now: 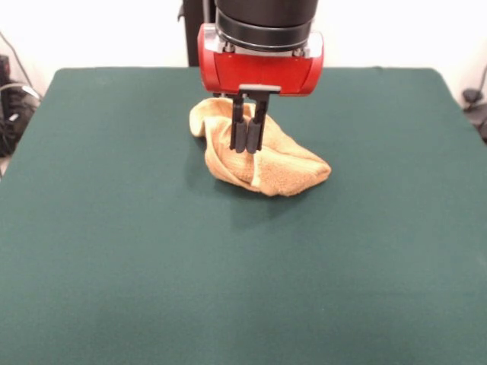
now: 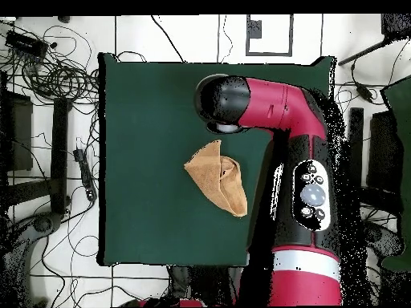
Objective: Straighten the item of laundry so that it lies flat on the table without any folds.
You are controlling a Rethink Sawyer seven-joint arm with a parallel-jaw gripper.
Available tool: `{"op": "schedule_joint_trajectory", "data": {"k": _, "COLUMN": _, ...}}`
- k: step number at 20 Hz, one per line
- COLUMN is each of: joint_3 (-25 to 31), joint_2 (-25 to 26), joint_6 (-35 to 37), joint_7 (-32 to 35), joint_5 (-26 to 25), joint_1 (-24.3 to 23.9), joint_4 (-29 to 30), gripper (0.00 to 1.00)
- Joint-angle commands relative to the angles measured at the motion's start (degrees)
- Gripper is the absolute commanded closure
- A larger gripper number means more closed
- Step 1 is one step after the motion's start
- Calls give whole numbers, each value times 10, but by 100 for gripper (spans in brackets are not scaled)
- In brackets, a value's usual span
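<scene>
Towel: a small golden yellow-orange terry-cloth towel (image 1: 255, 156) (image 2: 217, 176), bunched and folded over itself, paler hem showing, directly under and behind the jaws.
Gripper: black two-finger gripper (image 1: 248, 144) on a red and black arm, jaws narrow, tips in the air, clear of the cloth; no pinch.
Table: dark green felt-topped rectangular table (image 1: 114, 251) (image 2: 144, 120), bare all around the towel.

The arm (image 2: 289, 160) hangs vertically, its gripper (image 1: 248, 146) pointing straight down with both fingers (image 1: 238, 131) nearly together.
</scene>
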Motion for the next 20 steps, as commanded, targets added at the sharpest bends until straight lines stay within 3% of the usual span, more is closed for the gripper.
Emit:
{"op": "schedule_joint_trajectory", "data": {"k": 1, "joint_3": 39, "joint_2": 17, "joint_6": 31, "joint_7": 48, "joint_5": 15, "joint_1": -3, "joint_4": 51, "gripper": 100}}
{"op": "schedule_joint_trajectory", "data": {"k": 20, "joint_3": 41, "joint_2": 16, "joint_6": 36, "joint_7": 36, "joint_5": 11, "joint_1": -4, "joint_4": 49, "gripper": 100}}
